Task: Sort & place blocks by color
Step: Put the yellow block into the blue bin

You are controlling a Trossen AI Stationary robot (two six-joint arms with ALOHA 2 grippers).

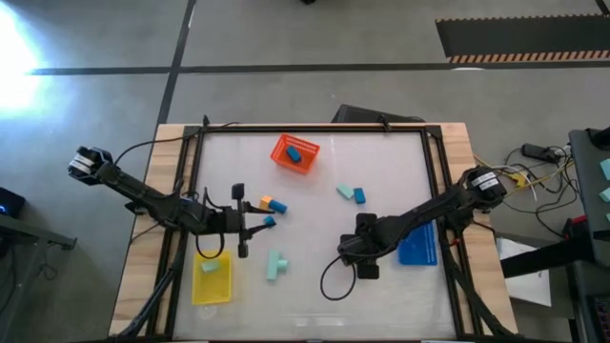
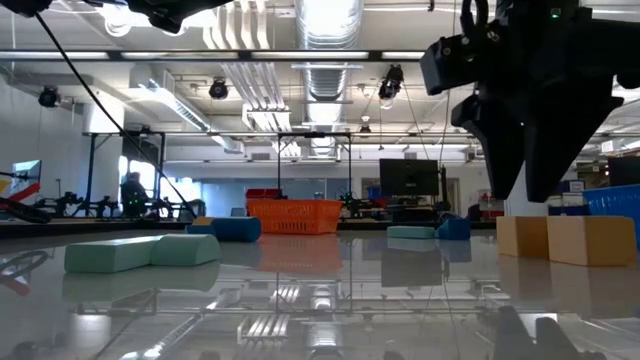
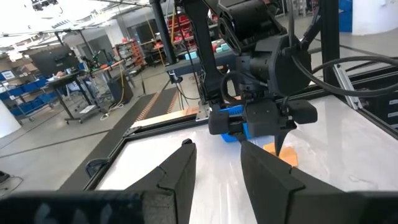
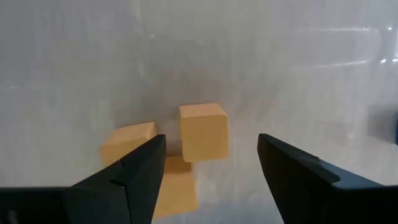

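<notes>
Left hand [image 3: 214, 168] fingers apart – beyond, right hand [image 3: 278, 134] over orange block [image 3: 285, 155] on table [image 3: 348, 155].

Three trays [image 1: 417, 250] and a dozen-odd blocks are sharing the table [image 1: 315, 305].
Four blue blocks [image 1: 359, 195] are showing from above; four orange blocks [image 4: 203, 132], three clustered, and about four mint blocks [image 1: 276, 265] are joining them.

A grey concrete floor [image 1: 286, 38] surrounds the worktop [image 1: 315, 305], crossed by a dark line at 12 o'clock, with a black mat edged in hazard stripes [image 1: 519, 38] toward 1 o'clock. Bright glare falls on the floor at 10 o'clock. At table height, the open hall shows ceiling ducts [image 2: 330, 60], strip lights [image 2: 325, 15] and a dark monitor [image 2: 408, 180] far back.
</notes>
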